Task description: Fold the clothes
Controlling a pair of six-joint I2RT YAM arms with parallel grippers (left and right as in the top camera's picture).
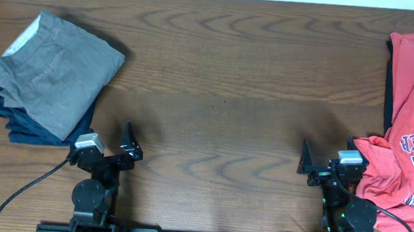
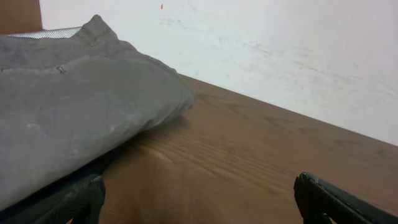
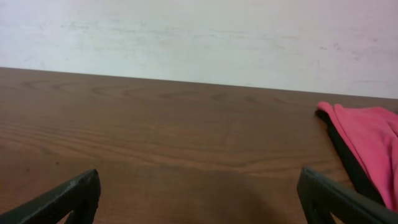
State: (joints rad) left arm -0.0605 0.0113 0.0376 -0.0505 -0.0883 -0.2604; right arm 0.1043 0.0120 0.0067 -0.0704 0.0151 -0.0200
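A coral-red T-shirt (image 1: 413, 123) with navy-and-white lettering lies crumpled at the right edge of the table, on a dark garment (image 1: 389, 92) that shows along its left side. The shirt also shows in the right wrist view (image 3: 372, 140), far right. A folded grey garment (image 1: 53, 72) lies on folded dark-blue ones (image 1: 24, 125) at the left; it fills the left of the left wrist view (image 2: 68, 106). My left gripper (image 1: 110, 144) (image 2: 199, 199) is open and empty by the stack. My right gripper (image 1: 328, 162) (image 3: 199, 199) is open and empty beside the red shirt.
The wooden table (image 1: 223, 95) runs between the two piles. A white wall (image 3: 199, 31) stands behind its far edge. A black cable (image 1: 26, 191) trails from the left arm across the front left.
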